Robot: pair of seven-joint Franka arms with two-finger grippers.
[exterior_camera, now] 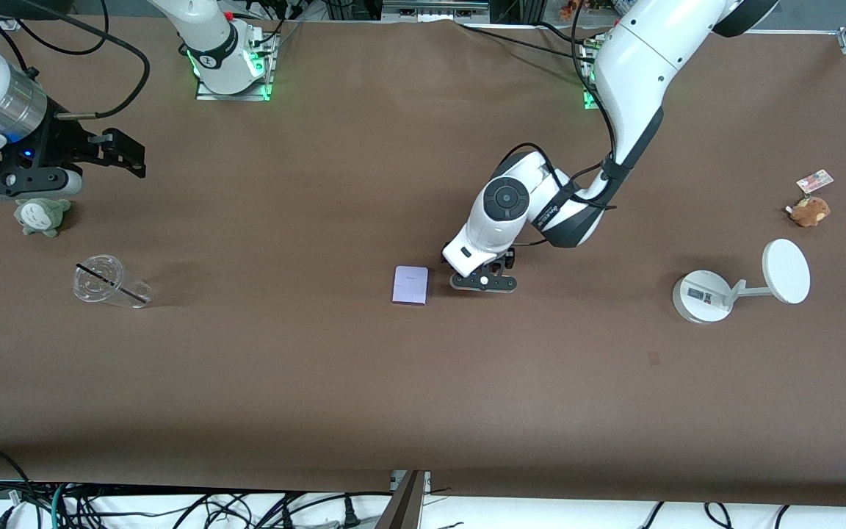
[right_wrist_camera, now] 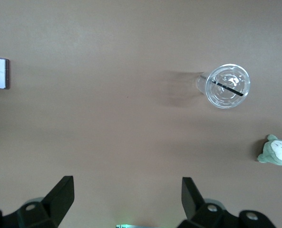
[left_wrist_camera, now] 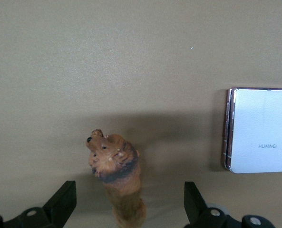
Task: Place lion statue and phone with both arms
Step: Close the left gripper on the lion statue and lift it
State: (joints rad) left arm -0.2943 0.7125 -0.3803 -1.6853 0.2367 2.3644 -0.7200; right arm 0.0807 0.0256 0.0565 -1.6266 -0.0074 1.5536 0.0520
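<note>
The lion statue point(left_wrist_camera: 116, 178) is seen in the left wrist view lying on the table point(exterior_camera: 320, 382), its long axis along the table top. It is placed between the spread fingers point(left_wrist_camera: 62, 202) of the left gripper point(exterior_camera: 484, 282), closer to one finger than the other, and is touched by neither; nothing is gripped. In the front view the statue is hidden under that gripper. The phone point(exterior_camera: 410, 285) is laid flat just beside the left gripper, toward the right arm's end of the table, with its slightly longer edge pointed toward the front camera. The right gripper point(exterior_camera: 111, 153) is held wide open and empty in the air at its own end of the table, near a green plush toy point(exterior_camera: 41, 216); a clear cup point(exterior_camera: 109, 282) stands upright close by. A white stand point(exterior_camera: 739, 283) and a brown plush toy point(exterior_camera: 810, 210) are set well apart from the left gripper, toward the left arm's end.
</note>
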